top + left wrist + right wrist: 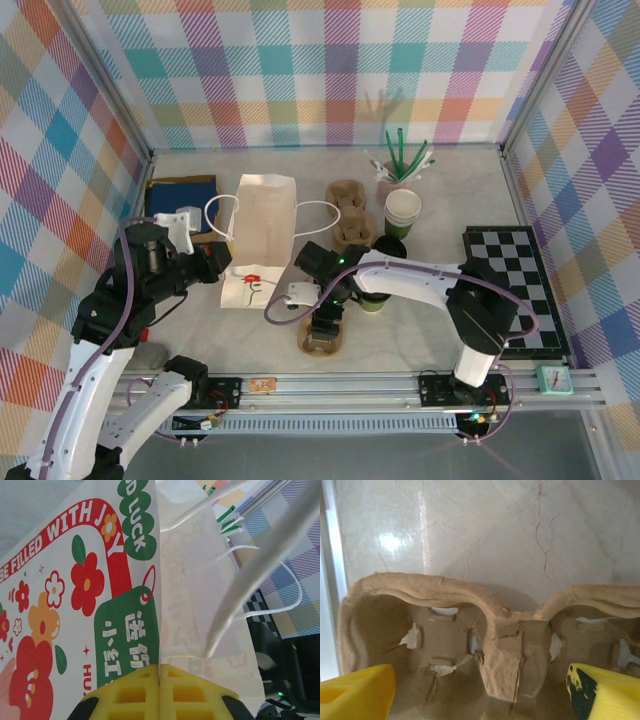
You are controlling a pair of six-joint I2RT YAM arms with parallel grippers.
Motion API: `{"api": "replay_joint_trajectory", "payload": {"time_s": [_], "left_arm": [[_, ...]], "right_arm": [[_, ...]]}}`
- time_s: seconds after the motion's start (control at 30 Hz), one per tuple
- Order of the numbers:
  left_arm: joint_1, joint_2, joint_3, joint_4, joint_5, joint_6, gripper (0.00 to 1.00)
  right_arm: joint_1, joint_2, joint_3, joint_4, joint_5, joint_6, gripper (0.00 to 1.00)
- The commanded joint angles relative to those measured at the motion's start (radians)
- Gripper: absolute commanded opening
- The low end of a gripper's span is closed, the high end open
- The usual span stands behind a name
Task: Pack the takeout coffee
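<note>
carrier (505, 650) wells empty | right end effector (480, 695) open over it | left end effector (159, 696) clamps bag (75, 580)

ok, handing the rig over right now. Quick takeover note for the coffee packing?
Left gripper: shut on the edge of the white paper bag.
Right gripper: jaws open over the near cardboard cup carrier, not clamped.
Takeout coffee: just right of that carrier, partly hidden under the right arm; not in carrier or bag.
Done: bag held.
Left: probably grip the carrier, seat the coffee, load it into the bag.
</note>
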Motion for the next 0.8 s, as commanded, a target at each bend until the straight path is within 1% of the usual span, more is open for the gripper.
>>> {"api": "replay_joint_trajectory", "payload": {"time_s": [0.0,0.17,0.3,0.43,0.77], "left_arm": [[0.017,-0.008,-0.01,0.055,0.039,-0.017,0.0],[0.023,-0.016,-0.013,0.052,0.042,-0.02,0.0],[0.027,-0.017,-0.019,0.055,0.046,-0.024,0.0],[0.03,-0.02,-0.034,0.067,0.057,-0.03,0.0],[0.038,-0.027,-0.074,0.094,0.083,-0.053,0.0]], "right_arm": [[-0.003,0.047,0.049,-0.018,0.001,-0.029,0.86],[-0.003,0.085,0.056,-0.001,0.025,-0.033,0.83],[-0.002,0.114,0.075,-0.009,0.036,-0.033,0.76],[-0.001,0.127,0.076,-0.004,0.039,-0.026,0.73],[0.013,0.139,0.075,-0.026,0.039,-0.015,0.55]]}}
